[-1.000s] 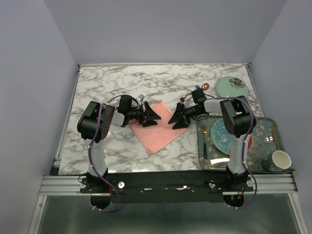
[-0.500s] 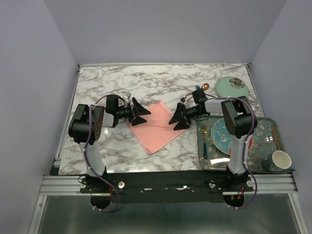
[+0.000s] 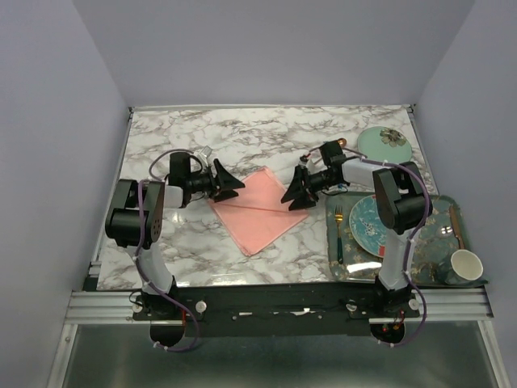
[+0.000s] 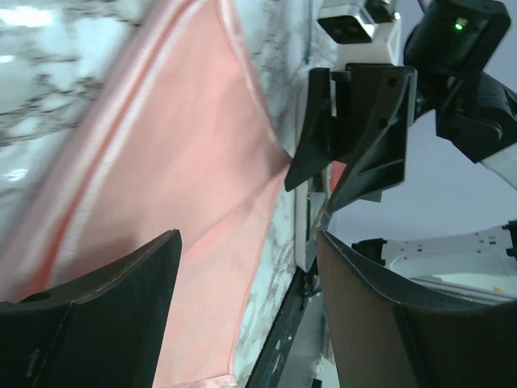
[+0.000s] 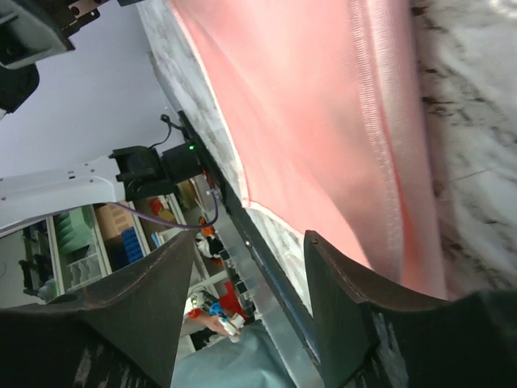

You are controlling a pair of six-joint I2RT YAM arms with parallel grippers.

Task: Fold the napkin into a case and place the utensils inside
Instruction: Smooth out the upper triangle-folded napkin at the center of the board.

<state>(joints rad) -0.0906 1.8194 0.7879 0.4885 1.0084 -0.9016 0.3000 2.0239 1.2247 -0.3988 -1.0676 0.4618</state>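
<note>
The napkin (image 3: 257, 212) lies flat on the marble as a folded salmon-pink rectangle, turned like a diamond. My left gripper (image 3: 230, 184) hovers open over its upper left edge, nothing between the fingers; its wrist view shows the napkin (image 4: 161, 178) below and the right gripper (image 4: 355, 137) opposite. My right gripper (image 3: 295, 192) stands open at the napkin's right corner, the pink cloth (image 5: 323, 105) filling its wrist view. Of the utensils on the marble, only a bit of the copper spoon (image 3: 342, 142) shows behind the right wrist. The dark blue fork is hidden.
A patterned tray (image 3: 404, 277) at the right holds a teal plate (image 3: 367, 226), a gold fork with a teal handle (image 3: 338, 230) and a cup (image 3: 464, 267). A mint round dish (image 3: 384, 143) sits at the back right.
My left arm has drawn back to the left, its fingertips still over the napkin's edge. The right gripper has shifted slightly toward the back. The napkin lies as before.
</note>
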